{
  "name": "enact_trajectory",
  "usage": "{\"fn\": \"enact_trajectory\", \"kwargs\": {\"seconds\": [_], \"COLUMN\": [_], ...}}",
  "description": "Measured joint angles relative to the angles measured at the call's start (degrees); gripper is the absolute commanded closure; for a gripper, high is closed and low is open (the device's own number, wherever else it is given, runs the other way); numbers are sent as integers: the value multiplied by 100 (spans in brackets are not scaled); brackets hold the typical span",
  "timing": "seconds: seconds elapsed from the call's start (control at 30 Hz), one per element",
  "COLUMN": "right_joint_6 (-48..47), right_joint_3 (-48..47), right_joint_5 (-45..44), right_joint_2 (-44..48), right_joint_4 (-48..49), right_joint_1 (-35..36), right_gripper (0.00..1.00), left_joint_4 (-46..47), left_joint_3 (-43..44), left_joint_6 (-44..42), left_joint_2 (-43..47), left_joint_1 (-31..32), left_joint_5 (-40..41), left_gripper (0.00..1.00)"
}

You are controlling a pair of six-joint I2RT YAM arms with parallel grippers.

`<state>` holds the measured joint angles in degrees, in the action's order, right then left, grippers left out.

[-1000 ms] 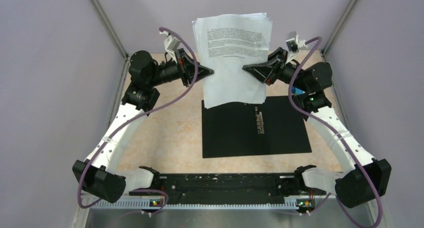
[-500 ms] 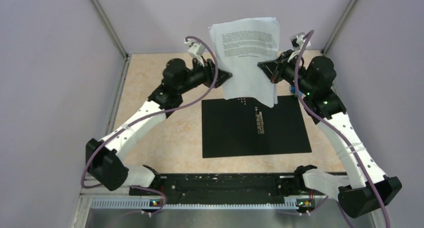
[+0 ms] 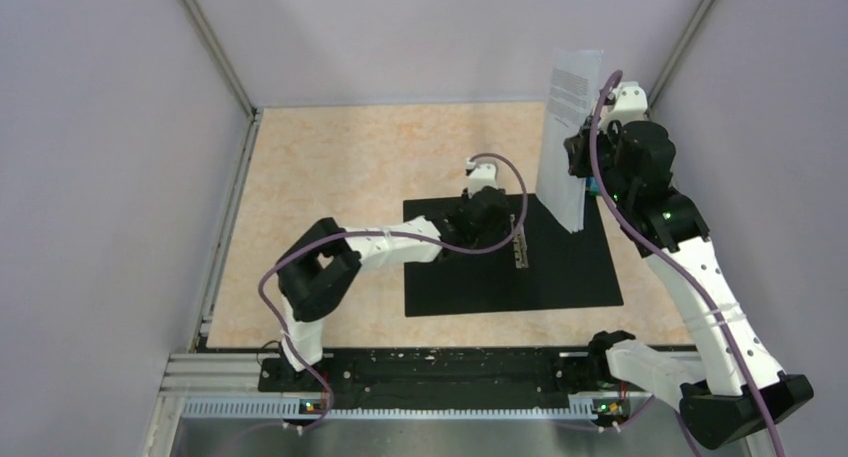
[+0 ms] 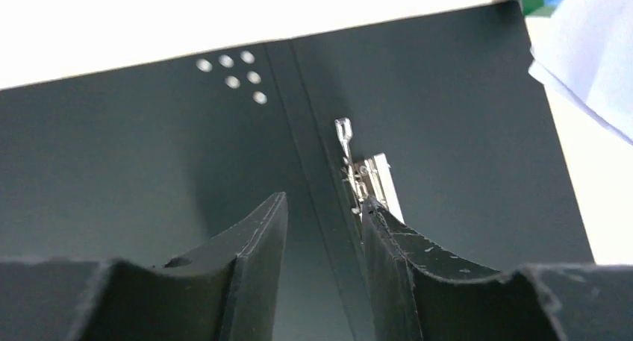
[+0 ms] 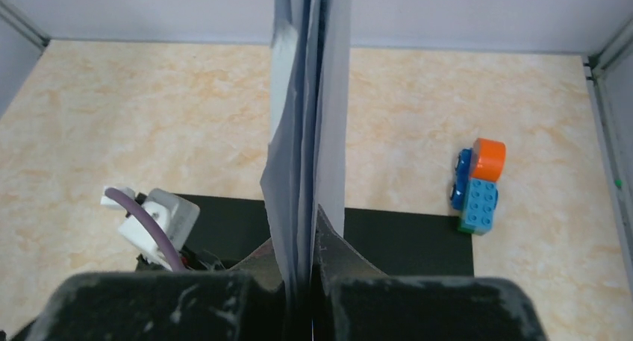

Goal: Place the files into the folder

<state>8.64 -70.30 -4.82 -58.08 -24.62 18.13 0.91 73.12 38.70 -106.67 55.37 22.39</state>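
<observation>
Right pincer [image 5: 304, 240] is pressed together on the files [image 3: 570, 107], pinching the white sheets so they stand upright and nearly edge-on above the far right part of the folder [image 3: 470, 277]; whether their lower edge touches it cannot be told. Opened flat on the tabletop [image 3: 340, 157], the folder shows its black inside. Left pincer [image 4: 323, 207] is spread and holds nothing, low over the folder's spine, one finger just beside the metal clip [image 4: 366, 178]. An orange-and-blue toy block stack [image 5: 478, 183] sits on the tabletop just past the folder's far right corner.
</observation>
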Motion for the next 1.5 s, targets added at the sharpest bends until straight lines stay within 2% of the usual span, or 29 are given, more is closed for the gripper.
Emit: {"fn": "enact_trajectory", "kwargs": {"seconds": [0.23, 0.53, 0.97, 1.27, 1.43, 1.5], "right_joint_6": [-105, -98, -96, -96, -83, -55], "right_joint_3": [-72, -376, -518, -518, -514, -509], "right_joint_5": [-522, -1453, -1707, -1670, -1475, -1305], "right_joint_2": [4, 15, 111, 109, 83, 42], "right_joint_4": [-330, -688, -809, -815, -820, -809], "right_joint_1": [0, -2, -2, -2, -2, -2], "right_gripper": [100, 100, 100, 100, 100, 100], "left_joint_4": [-455, -1161, -1429, -1412, -1325, -1360], "left_joint_3": [966, 2240, 2566, 2562, 2177, 1897], "left_joint_6": [177, 168, -9, 37, 223, 374], "left_joint_2": [-892, -1860, -2490, -2498, -2273, -2085], "left_joint_1": [599, 938, 953, 916, 831, 774], "left_joint_5": [632, 1191, 1143, 1281, 1349, 1414], "left_gripper": [52, 56, 64, 89, 99, 100]}}
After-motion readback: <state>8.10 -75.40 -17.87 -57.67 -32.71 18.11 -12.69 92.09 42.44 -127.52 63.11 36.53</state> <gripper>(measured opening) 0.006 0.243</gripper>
